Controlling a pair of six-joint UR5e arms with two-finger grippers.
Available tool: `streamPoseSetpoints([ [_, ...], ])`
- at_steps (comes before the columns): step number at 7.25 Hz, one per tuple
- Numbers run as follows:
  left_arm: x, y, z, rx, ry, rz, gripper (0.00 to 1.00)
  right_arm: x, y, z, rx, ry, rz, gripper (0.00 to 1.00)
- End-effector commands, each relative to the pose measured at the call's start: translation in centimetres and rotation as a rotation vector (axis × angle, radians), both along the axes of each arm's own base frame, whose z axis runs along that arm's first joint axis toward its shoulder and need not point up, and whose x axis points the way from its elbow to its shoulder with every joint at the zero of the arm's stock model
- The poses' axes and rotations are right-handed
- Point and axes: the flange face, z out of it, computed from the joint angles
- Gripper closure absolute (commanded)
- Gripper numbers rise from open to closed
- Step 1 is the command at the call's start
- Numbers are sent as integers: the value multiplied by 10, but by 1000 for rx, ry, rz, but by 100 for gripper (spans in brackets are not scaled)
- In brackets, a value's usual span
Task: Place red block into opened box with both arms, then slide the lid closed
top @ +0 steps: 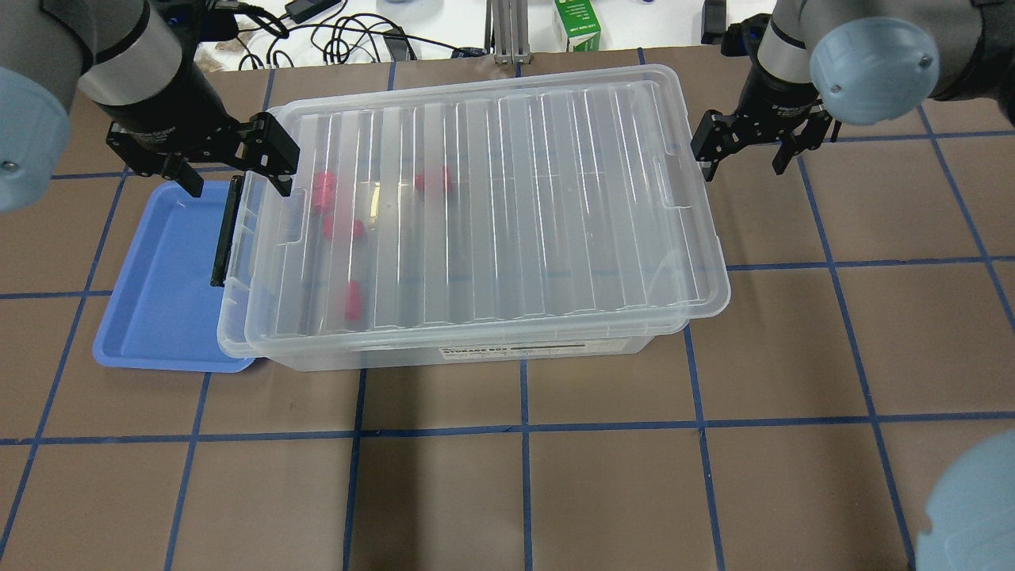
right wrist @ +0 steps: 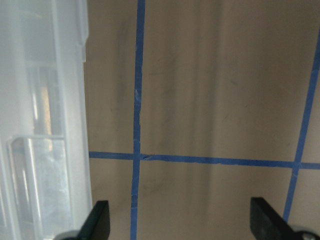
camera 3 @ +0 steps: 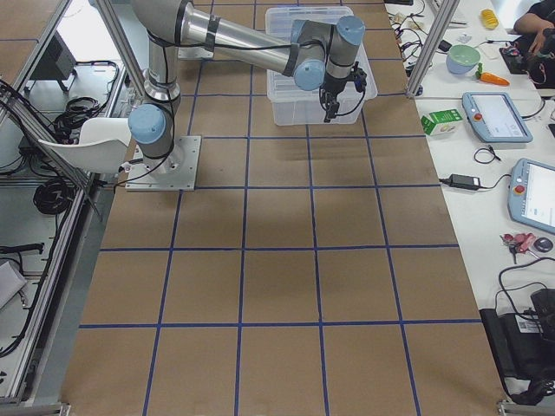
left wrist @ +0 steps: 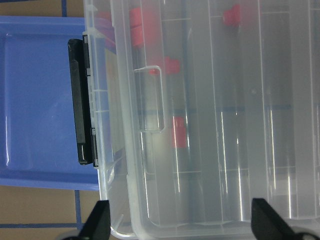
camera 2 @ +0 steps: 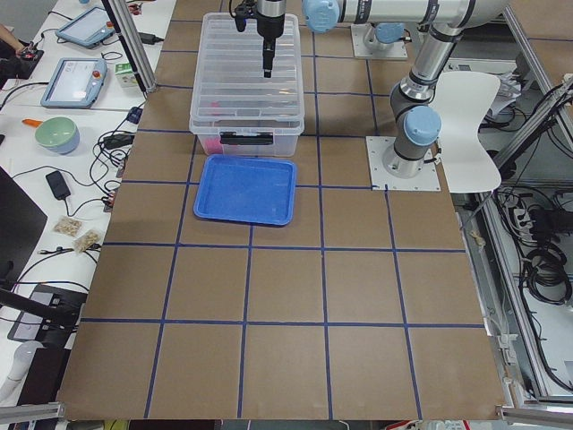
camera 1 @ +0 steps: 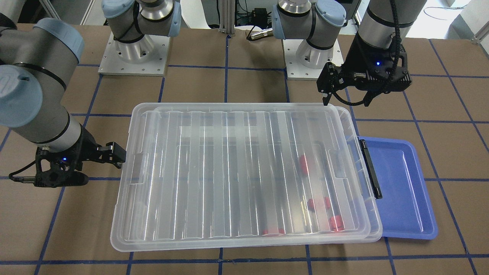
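Overhead exterior view, from 9 o'clock to 3 o'clock: a blue tray (top: 158, 301) lies on the table (top: 555, 492), just beside the short end of the box (top: 476, 354) that carries the black bar (top: 226, 234). The left gripper (top: 236, 184) hangs over the box's 10 o'clock corner. Its fingers (top: 279, 162) are spread wide with nothing held, one over the tray and the other over the corner of the lid (top: 539, 198). In the left wrist-mounted view the two fingertips stand at 7 and 5 o'clock of the frame, with the box corner and the lid's edge between them.

Four red blocks (top: 323, 190) lie inside the box, all in its 9 o'clock half and under the lid. The nearest one is just at 4 o'clock of the left gripper's inner finger. All are well apart from the right gripper.

The lid rests on the box and covers nearly all of it. It sits offset toward 3 o'clock, so a strip of box rim shows at the 9 o'clock end and the lid overhangs the other.

The right gripper (top: 744, 162) is at 2 o'clock of the lid, just off its short end. Its fingers are wide apart and empty. The right wrist-mounted view shows only bare table and blue tape lines between them, with the lid's edge at 9 o'clock.
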Motion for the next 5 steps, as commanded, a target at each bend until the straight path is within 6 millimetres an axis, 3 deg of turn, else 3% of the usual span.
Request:
streamPoseSetpoints([
  [1,0,-1,-1,0,0,0,0,3,39,67,-32,7,-5,0],
  [2,-1,1,0,0,0,-2,0,5,67,98,-27,8,-34,0],
  [3,-2,2,0,8,0,-3,0,10,90,115,-10,7,-128,0],
  [5,-2,2,7,16,2,-3,0,33,126,144,-16,17,-120,0],
])
